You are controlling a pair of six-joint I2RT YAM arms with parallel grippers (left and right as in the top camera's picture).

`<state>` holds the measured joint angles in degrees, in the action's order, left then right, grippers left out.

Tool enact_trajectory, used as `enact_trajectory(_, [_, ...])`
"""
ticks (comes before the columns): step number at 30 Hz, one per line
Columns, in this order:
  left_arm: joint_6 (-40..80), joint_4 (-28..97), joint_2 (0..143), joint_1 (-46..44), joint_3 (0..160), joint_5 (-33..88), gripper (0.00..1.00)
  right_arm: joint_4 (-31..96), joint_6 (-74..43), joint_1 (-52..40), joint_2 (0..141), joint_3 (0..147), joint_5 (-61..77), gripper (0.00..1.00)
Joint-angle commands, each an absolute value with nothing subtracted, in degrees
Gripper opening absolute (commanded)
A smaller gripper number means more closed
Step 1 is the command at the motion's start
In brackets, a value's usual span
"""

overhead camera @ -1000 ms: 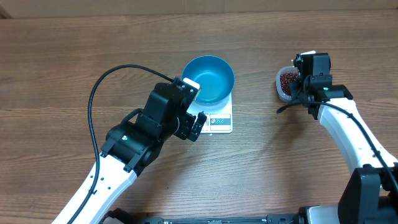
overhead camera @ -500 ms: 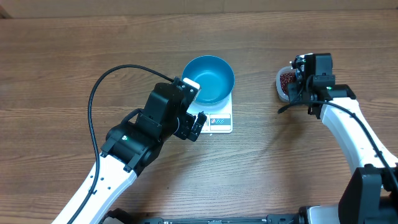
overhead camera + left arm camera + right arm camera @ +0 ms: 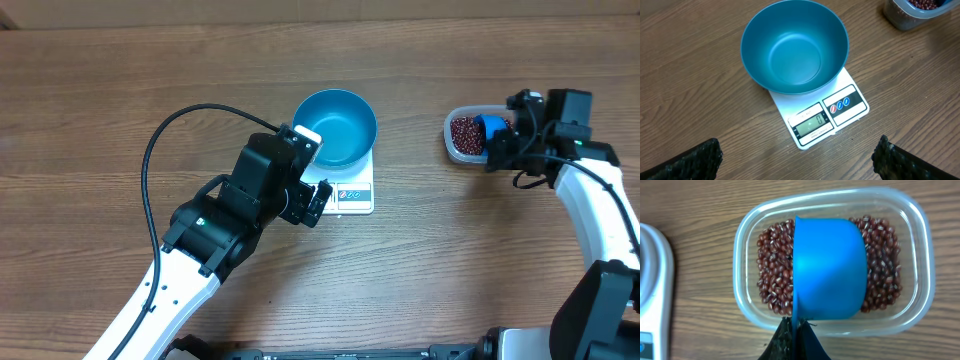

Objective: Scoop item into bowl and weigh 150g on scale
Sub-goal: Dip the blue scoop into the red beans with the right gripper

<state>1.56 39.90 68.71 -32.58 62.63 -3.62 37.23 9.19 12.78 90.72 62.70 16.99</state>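
Observation:
The blue bowl stands empty on the white scale, whose display reads 0. My left gripper hangs open just in front of the scale, holding nothing. At the right, dark red beans fill a clear plastic tub. My right gripper is shut on the thin handle of a blue scoop. The scoop's cup lies in the tub on top of the beans, hiding the middle of the pile.
Bare wooden table lies between the scale and the tub. The scale's rounded edge shows at the left of the right wrist view. The left arm's black cable arcs over the table at the left.
My right gripper has turned above the tub, and the blue scoop now shows over the beans. The left arm, bowl and scale have not moved.

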Motion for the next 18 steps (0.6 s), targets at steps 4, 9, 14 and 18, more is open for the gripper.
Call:
enact_trajectory(4, [1.7,40.2,68.9,-32.4,64.3,-3.4,1.0,39.2,8.3,14.0,91.2,63.8,26.6,0.04])
enact_trajectory(9, [1.7,40.6,68.9,-32.4,64.3,-3.4,1.0,38.2,5.7,14.3,91.2,63.8,26.5,0.04])
enact_trajectory(14, [1.7,40.9,68.9,-32.4,64.3,-3.4,1.0,37.8,2.7,15.7,91.4,63.8,26.6,0.04])
enact_trajectory(18, [1.7,40.9,68.9,-32.4,64.3,-3.4,1.0,37.8,1.2,17.2,91.4,63.8,26.6,0.04])
